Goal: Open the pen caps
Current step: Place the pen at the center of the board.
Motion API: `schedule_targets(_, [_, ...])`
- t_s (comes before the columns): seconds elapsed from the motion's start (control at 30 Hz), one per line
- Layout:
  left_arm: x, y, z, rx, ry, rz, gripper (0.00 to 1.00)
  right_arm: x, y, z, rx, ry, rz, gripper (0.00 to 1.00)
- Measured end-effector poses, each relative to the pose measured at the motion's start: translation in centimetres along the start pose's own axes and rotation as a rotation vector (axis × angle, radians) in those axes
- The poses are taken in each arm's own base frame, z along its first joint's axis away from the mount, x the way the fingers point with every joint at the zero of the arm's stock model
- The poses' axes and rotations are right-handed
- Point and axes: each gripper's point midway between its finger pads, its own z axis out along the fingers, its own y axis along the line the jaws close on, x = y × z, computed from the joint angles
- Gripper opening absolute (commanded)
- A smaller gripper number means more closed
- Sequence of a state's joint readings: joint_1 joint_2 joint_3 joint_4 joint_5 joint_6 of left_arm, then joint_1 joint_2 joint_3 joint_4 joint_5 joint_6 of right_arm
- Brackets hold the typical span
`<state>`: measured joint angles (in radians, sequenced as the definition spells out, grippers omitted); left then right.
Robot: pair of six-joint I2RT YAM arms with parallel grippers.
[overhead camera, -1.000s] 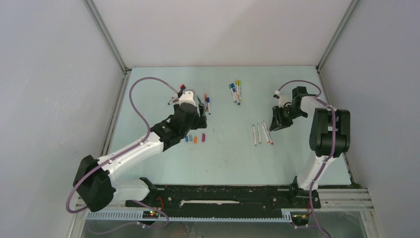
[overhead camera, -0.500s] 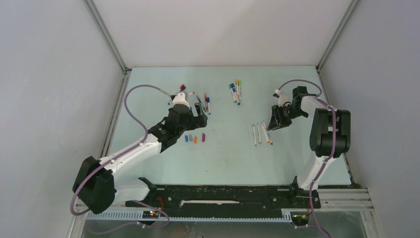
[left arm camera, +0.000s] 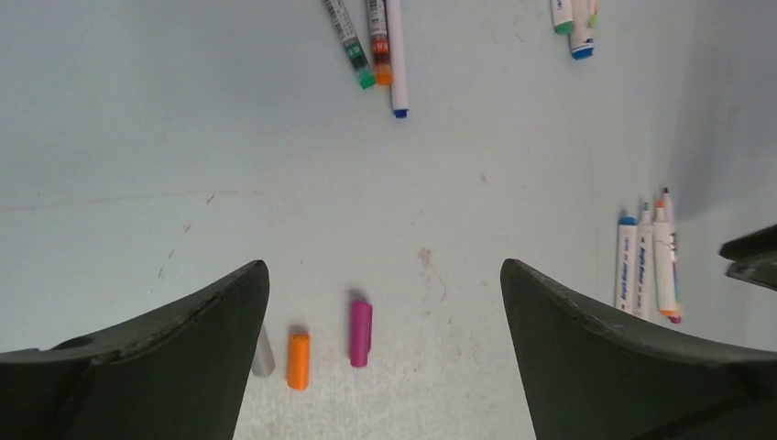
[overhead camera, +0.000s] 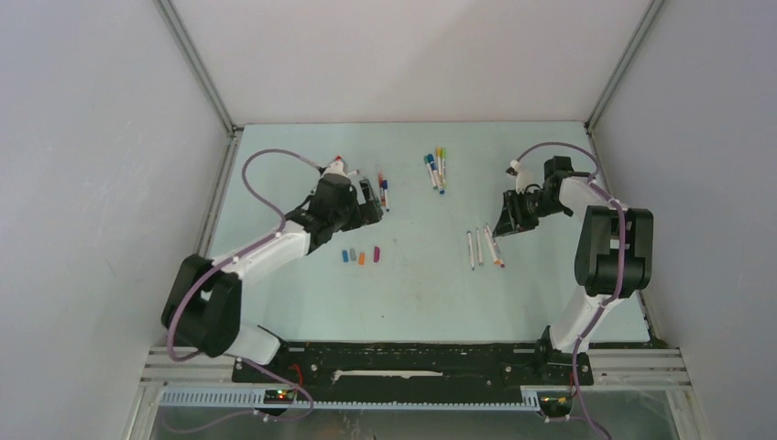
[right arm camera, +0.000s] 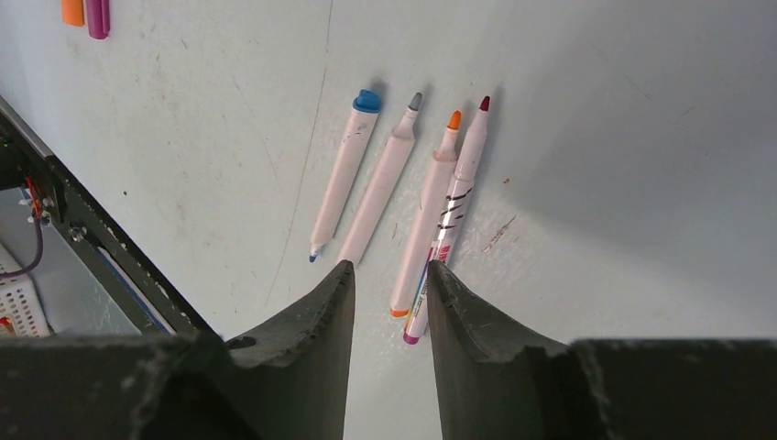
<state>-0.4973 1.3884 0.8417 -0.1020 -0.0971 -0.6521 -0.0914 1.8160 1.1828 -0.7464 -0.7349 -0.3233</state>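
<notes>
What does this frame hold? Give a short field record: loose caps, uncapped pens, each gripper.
loose caps: blue, grey, orange and purple, lying side by side on the table
uncapped pens: four, lying near the right gripper
left gripper: open, empty, above the loose caps
right gripper: slightly parted, holding nothing

1. I see a pale blue-green table (overhead camera: 421,284); its surface scuffed and lightly stained.
2. I see plain grey enclosure walls (overhead camera: 403,55) on three sides; metal corner struts (overhead camera: 197,69) rising at the back corners.
3. I see a black mounting rail (overhead camera: 412,359) along the near edge; a white slotted cable duct (overhead camera: 366,397) just in front of it.
</notes>
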Motion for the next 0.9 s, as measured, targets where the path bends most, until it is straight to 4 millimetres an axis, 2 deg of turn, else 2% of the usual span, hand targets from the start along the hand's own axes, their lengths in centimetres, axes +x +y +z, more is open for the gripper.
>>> schedule_targets(0.23, [-0.9, -0.1, 3.5, -0.084, 0.092, 0.040, 0.91, -0.4, 0.4, -0.5, -0.009, -0.020, -0.011, 0.37])
schedule_targets(0.57, [-3.3, -0.1, 7.9, -0.178, 0.151, 0.024, 0.84, -0.7, 0.7, -0.9, -0.022, -0.038, -0.011, 0.37])
schedule_targets(0.9, [-5.8, 1.0, 10.4, -0.352, 0.160, 0.054, 0.64, -0.8, 0.9, -1.1, -0.036, -0.049, -0.011, 0.37])
